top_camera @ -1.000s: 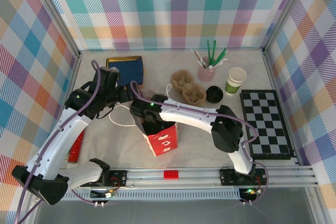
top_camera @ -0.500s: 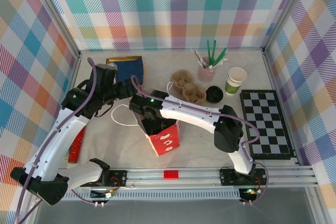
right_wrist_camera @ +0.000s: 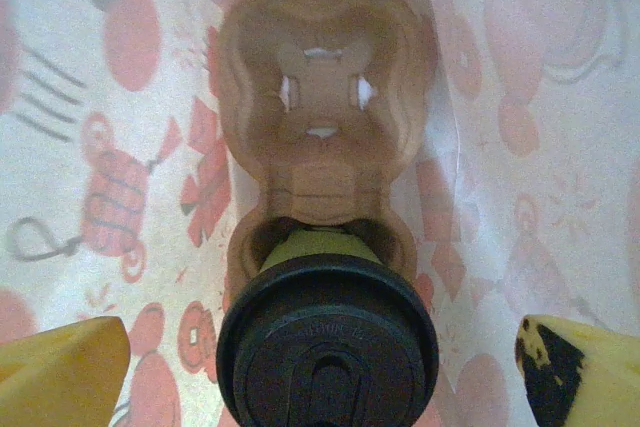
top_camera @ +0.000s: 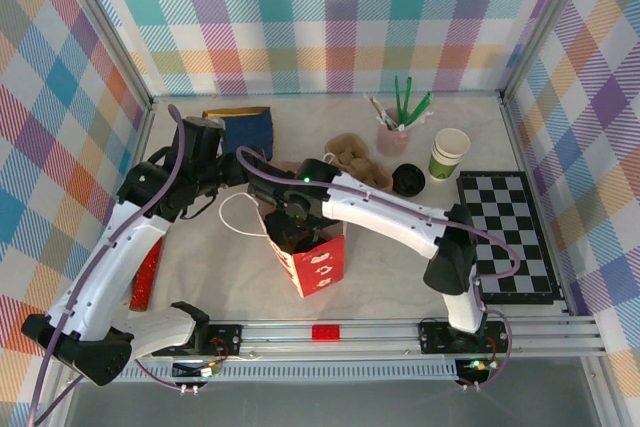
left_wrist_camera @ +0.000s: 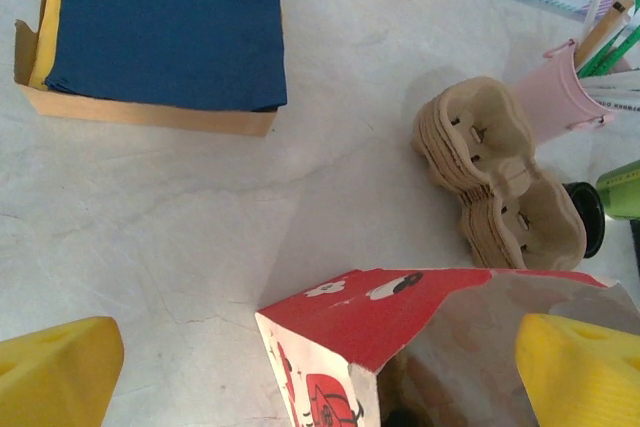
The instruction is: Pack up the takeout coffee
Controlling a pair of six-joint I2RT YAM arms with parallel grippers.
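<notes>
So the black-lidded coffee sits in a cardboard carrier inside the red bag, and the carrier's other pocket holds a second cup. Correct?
No second cup. The right wrist view shows the black-lidded coffee seated in the cardboard carrier inside the red bag, but the carrier's other pocket is empty, its slotted floor bare.

The right arm (top_camera: 380, 209) blocks the mouth of the red bag (top_camera: 314, 269). Inside, the takeout coffee (right_wrist_camera: 328, 347) fills one pocket of a cardboard carrier (right_wrist_camera: 322, 97), and the other pocket is free. Bare table (top_camera: 205, 277) lies left of the bag. A carrier stack (top_camera: 358, 169) stands just beyond it, far right.
</notes>
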